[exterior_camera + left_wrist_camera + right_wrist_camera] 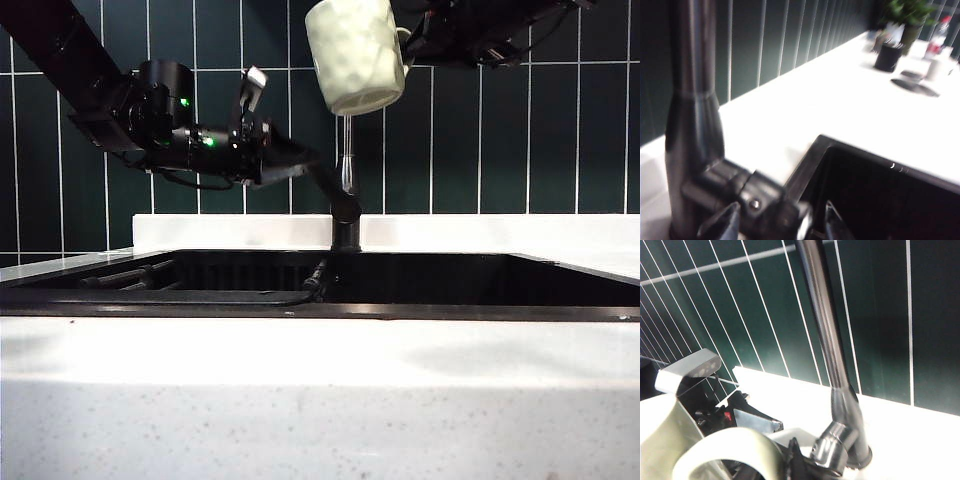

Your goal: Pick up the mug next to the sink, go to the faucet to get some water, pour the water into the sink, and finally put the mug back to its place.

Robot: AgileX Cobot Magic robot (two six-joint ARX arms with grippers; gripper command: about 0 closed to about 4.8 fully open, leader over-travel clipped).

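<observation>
High at the top of the exterior view hangs the cream dimpled mug (355, 55), slightly tilted. My right gripper (410, 45) reaches in from the right and is shut on its loop handle (735, 450). The mug covers the upper end of the slim dark faucet (347, 150), whose pipe (825, 330) rises from behind the black sink (480, 285). My left gripper (262, 140) is open, its fingers (720, 225) straddling the end of the faucet's lever (757, 192) without closing on it. The water is not visible.
A dark green tiled wall (500, 130) stands right behind the faucet. The white counter (850, 95) runs past the sink, with a black pot and plant (888, 56), a white cup (939, 67) and a round dark lid (915, 85) at its far end.
</observation>
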